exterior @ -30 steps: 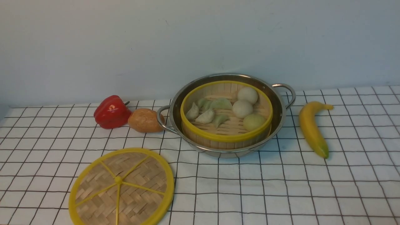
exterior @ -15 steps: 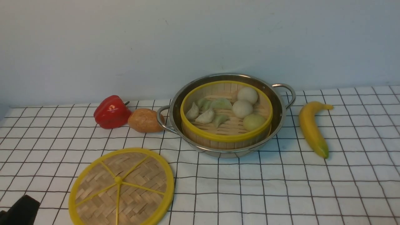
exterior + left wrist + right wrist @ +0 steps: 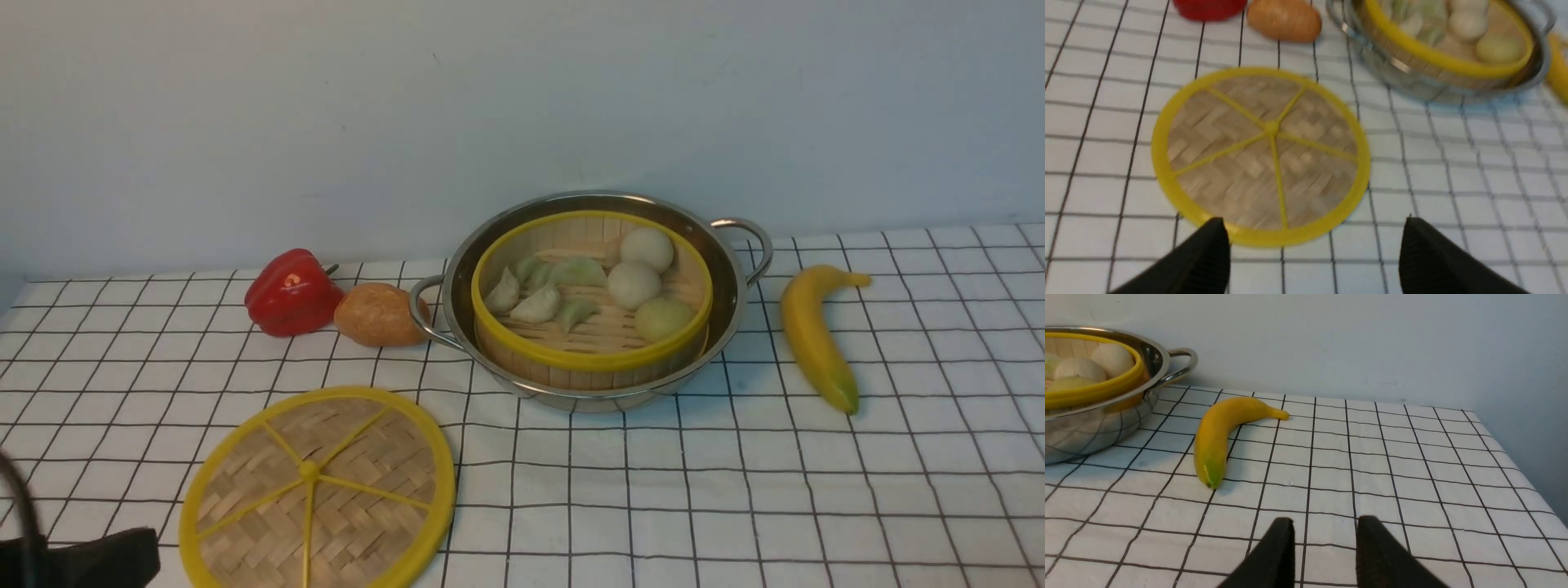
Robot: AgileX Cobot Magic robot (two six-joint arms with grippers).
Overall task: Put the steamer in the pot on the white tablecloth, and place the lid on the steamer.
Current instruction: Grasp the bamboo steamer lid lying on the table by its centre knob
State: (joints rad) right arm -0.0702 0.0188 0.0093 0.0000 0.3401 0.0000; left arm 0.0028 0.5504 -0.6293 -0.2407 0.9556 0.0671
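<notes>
The steamer (image 3: 592, 298) sits inside the pot (image 3: 727, 269), its yellow rim ringed by steel all round. That half of the task looks done. Dumplings (image 3: 543, 298) and buns (image 3: 637, 282) lie uncovered on its slatted floor.

The pot stands toward the far side of the white tablecloth (image 3: 735, 490). The lid (image 3: 317, 490) lies flat, knob up, at about 7 o'clock from the pot and well apart from it, so its rim is free for a grasp.

The left end effector (image 3: 1312, 222) hovers at the lid's near edge, jaws spread wide and empty, apparently lined up on that rim. The right end effector (image 3: 1325, 520) waits near the banana (image 3: 816, 335), which lies at 3 o'clock from the pot. Its jaws are at a narrow gap and hold nothing, clear of the lid's likely path.

A red bell pepper (image 3: 292, 292) and a potato (image 3: 380, 314) rest at 9 o'clock, the potato just beside the pot's handle.
</notes>
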